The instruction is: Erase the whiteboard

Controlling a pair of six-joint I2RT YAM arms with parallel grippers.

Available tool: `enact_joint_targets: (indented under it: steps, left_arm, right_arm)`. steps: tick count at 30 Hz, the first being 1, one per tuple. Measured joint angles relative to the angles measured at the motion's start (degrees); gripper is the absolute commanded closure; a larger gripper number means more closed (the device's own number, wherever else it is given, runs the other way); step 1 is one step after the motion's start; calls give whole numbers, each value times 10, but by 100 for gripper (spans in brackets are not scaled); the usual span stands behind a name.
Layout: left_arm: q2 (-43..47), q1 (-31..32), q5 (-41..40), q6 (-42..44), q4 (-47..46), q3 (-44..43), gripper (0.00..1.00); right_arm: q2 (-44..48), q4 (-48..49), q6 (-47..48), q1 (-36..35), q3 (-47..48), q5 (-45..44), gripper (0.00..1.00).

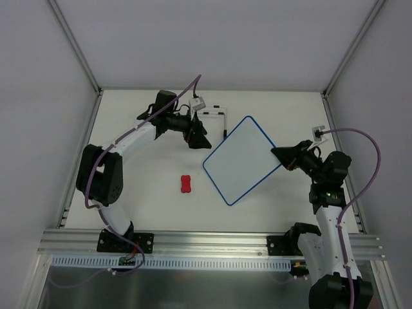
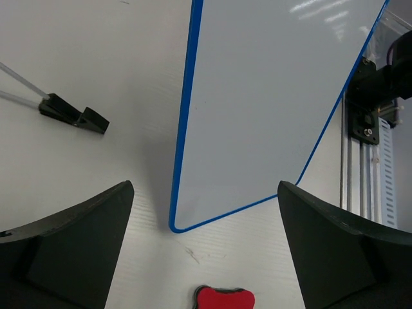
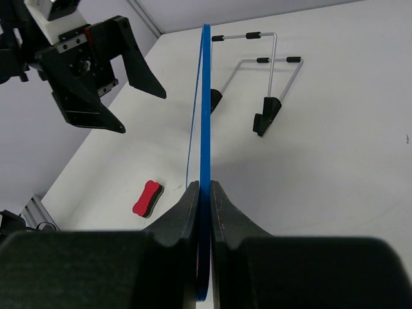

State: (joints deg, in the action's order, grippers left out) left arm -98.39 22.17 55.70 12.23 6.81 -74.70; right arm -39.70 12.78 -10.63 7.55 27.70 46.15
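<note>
The whiteboard is white with a thin blue frame and looks blank. My right gripper is shut on its right edge and holds it tilted above the table. In the right wrist view the board's edge runs straight up from between the shut fingers. My left gripper is open and empty, just left of the board's upper left edge. In the left wrist view the board's corner lies ahead between the spread fingers. The red eraser lies on the table left of the board, also in the left wrist view and right wrist view.
A silver wire stand stands behind the board near the left gripper; it also shows in the right wrist view. An aluminium rail runs along the near edge. White walls enclose the table on three sides.
</note>
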Motion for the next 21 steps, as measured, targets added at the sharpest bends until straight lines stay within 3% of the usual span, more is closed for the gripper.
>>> enact_joint_targets:
  steps: [6,21]
  left_arm:
    - [-66,0,73,3,9,-25,21]
    - [-111,30,113,22,15,-53,29]
  right_arm:
    - [0,4,4,0,0,18,100]
    - [0,5,6,0,1,45,100]
